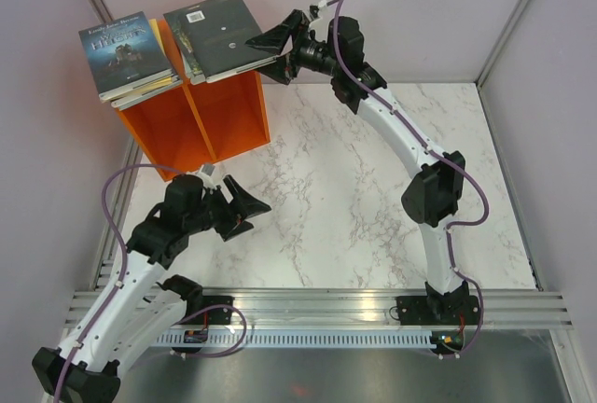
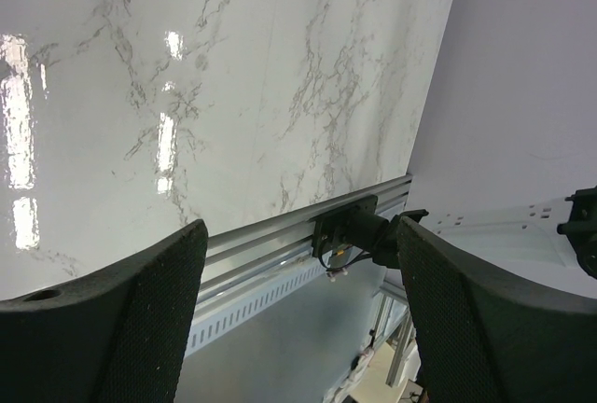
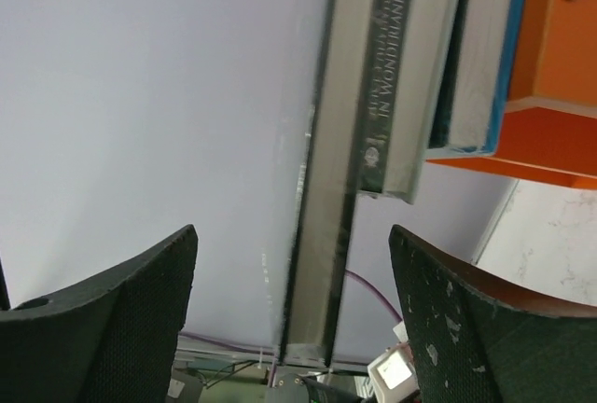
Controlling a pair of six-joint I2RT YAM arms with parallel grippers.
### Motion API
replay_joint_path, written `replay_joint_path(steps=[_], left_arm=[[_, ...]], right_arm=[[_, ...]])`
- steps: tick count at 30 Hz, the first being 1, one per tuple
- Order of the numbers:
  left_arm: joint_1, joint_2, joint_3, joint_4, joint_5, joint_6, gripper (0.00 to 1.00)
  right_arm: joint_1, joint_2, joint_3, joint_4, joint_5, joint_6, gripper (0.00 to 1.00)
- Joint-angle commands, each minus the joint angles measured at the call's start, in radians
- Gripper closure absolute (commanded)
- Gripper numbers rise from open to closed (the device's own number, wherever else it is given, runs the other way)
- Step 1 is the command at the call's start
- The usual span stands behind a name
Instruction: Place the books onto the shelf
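The orange shelf (image 1: pixel 201 118) stands at the table's far left. Two stacks of books lie flat on its top. A dark blue cover (image 1: pixel 126 44) tops the left stack, and a black cover with a barcode sticker (image 1: pixel 219 34) tops the right one. My right gripper (image 1: pixel 264 58) hovers open at the right stack's right edge. In the right wrist view the book spines (image 3: pixel 387 67) and the shelf's orange edge (image 3: pixel 550 132) lie beyond the fingertips of the right gripper (image 3: pixel 294 314), with the top book's edge reaching in between them. My left gripper (image 1: pixel 254 216) is open and empty, low over the marble.
The white marble table (image 1: pixel 373 198) spreads in front of the shelf. A metal rail (image 1: pixel 317 305) runs along its near edge, also seen in the left wrist view past the left gripper (image 2: pixel 298 314). Pale walls close the back and both sides.
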Motion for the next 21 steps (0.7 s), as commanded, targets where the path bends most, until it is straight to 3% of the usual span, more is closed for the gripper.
replay_joint_path(steps=[1, 8, 21], left_arm=[[0.003, 0.003, -0.008, 0.042, -0.004, -0.011, 0.16], [0.001, 0.006, -0.015, 0.047, -0.001, -0.013, 0.16], [0.003, 0.027, -0.017, 0.061, -0.001, -0.018, 0.17]], right_arm=[[-0.01, -0.048, -0.036, -0.024, -0.025, -0.05, 0.17], [-0.033, -0.083, -0.122, -0.021, -0.045, -0.069, 0.32], [-0.07, -0.123, -0.149, 0.107, -0.066, -0.002, 0.33]])
